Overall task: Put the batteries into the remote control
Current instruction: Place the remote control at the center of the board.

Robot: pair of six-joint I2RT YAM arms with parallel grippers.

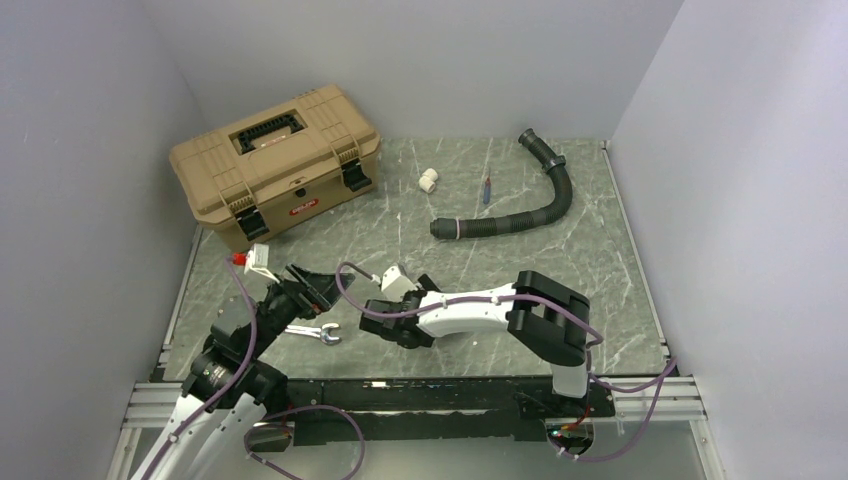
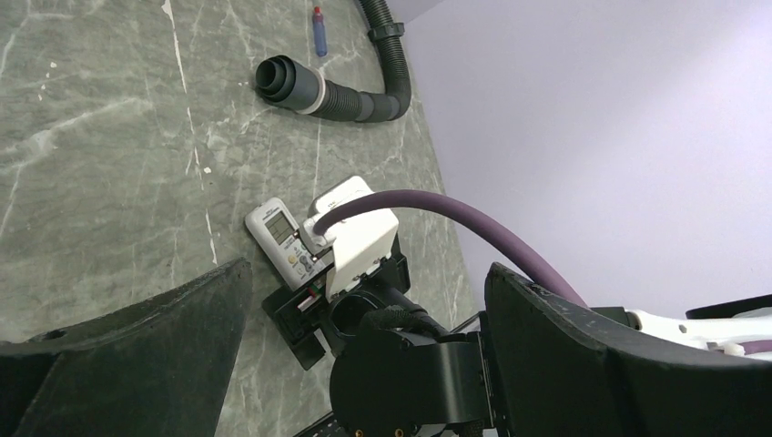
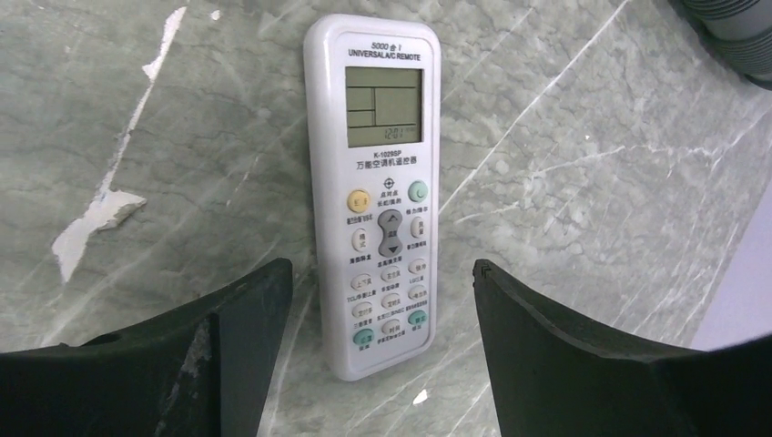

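grey marble table (image 1: 600,260): remote control (image 3: 382,182) face up, screen end away from splayed right gripper (image 3: 380,266); left gripper (image 2: 369,267) splayed too

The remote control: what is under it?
Only the grey table; the remote control lies face up, screen and buttons showing. Its back is hidden, so no battery recess can be seen.

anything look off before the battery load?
The remote lies buttons-up on the table, its back hidden, between the fingers of the open right gripper. No batteries show in any view, yet its screen shows faint digits.
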